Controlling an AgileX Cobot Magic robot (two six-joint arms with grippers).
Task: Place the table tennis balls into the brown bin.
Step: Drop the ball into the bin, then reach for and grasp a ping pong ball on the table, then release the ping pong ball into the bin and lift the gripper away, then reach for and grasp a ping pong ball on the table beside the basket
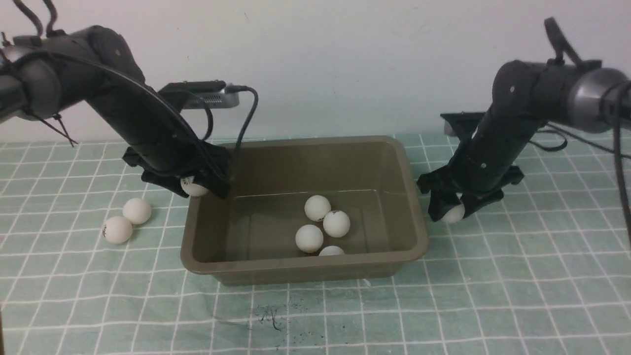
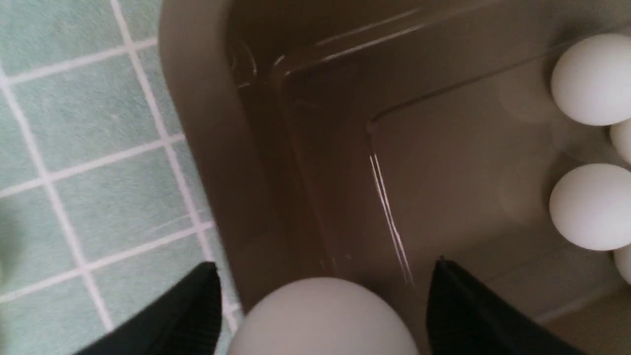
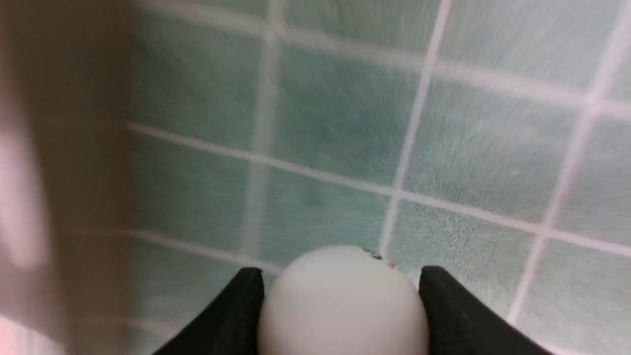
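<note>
The brown bin stands mid-table with several table tennis balls on its floor. My left gripper hangs over the bin's left rim. Its jaws stand slightly wider than the white ball between them, and a thin gap shows on each side of my left gripper. My right gripper is just outside the bin's right wall, low over the cloth, shut on a ball with a small printed mark. Two more balls lie on the cloth left of the bin.
A green cloth with a white grid covers the table. A grey device with a cable is mounted on my left arm, above the bin's left corner. The bin's blurred wall shows close beside the right gripper.
</note>
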